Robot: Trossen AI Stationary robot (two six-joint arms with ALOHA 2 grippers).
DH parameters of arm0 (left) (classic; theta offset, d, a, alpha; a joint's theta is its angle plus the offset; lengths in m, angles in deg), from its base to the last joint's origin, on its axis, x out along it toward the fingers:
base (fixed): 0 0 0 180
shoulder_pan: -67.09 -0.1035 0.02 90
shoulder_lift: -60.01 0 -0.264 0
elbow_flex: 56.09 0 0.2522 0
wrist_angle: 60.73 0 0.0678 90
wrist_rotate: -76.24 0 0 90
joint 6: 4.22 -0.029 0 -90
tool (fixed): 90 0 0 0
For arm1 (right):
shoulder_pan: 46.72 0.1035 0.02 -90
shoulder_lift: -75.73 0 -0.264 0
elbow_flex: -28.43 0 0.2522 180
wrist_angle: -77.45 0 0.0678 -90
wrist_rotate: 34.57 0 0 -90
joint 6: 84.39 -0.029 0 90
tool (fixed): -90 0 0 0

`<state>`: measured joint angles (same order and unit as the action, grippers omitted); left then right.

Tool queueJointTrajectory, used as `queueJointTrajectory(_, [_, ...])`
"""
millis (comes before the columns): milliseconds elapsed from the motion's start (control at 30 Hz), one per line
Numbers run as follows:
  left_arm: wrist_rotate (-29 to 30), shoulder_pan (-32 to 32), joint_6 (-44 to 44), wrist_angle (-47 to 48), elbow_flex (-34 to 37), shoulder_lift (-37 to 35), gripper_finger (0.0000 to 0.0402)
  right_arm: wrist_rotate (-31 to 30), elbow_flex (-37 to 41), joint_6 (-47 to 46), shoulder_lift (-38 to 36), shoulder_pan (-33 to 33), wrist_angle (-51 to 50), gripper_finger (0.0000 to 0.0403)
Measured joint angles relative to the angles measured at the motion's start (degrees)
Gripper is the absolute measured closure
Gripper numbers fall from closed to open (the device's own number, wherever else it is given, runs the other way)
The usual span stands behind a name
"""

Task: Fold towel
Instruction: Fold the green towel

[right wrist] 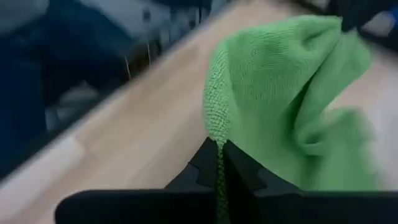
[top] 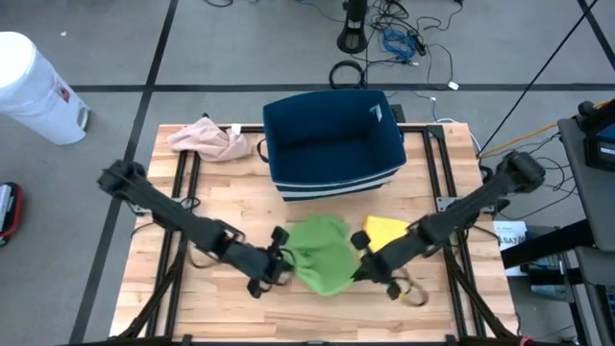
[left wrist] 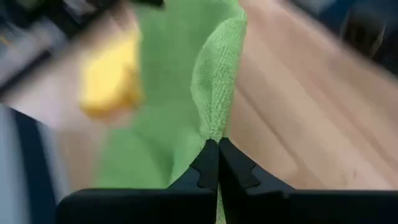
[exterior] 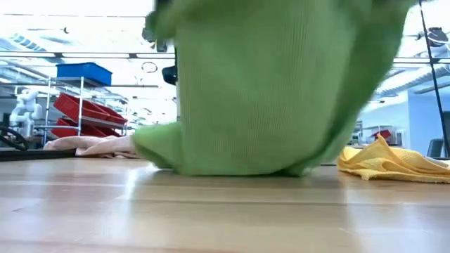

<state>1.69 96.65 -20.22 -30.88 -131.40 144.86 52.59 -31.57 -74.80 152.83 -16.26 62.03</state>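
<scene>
High view: wooden table [top: 202,298] bears green towel [top: 322,252]; grey floor surrounds.

Left claw [left wrist: 217,163] tight on green towel [left wrist: 214,87] edge above wooden table [left wrist: 311,112].

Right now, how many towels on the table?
3. Green towel front center, pinched by both claws, left claw and right claw. Yellow towel just right of it. Pink towel at back left, beside the bin, which could hide more.
</scene>
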Motion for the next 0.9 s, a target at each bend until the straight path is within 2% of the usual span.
queueJointTrajectory(200, [5.0, 1.3, -2.6, -0.2, -2.1, -7.6, 0.0401, -0.2, -0.1, 7.0, -14.3, 0.0, 0.2, 0.0402])
queueJointTrajectory(333, [8.6, 1.1, -3.1, -0.2, -2.1, -9.5, 0.0401, -3.5, -0.1, 10.7, -19.2, -0.3, -0.3, 0.0402])
queueJointTrajectory(467, [14.3, 0.9, -6.8, -0.4, -2.1, -9.6, 0.0401, -7.6, -0.1, 14.9, -20.6, -2.1, -0.6, 0.0402])
queueJointTrajectory(700, [24.6, -2.7, -10.6, -1.4, -2.1, -9.6, 0.0401, -8.4, -0.1, 19.1, -21.3, -10.3, -2.5, 0.0403])
queueJointTrajectory(833, [33.5, -4.1, -14.8, -4.7, -2.1, -9.9, 0.0401, -11.2, -0.1, 25.0, -21.3, -13.8, -3.2, 0.0403])
queueJointTrajectory(900, [35.1, -3.9, -17.7, -7.7, -2.1, -10.1, 0.0401, -11.2, -0.6, 28.6, -21.5, -14.7, -3.6, 0.0403])
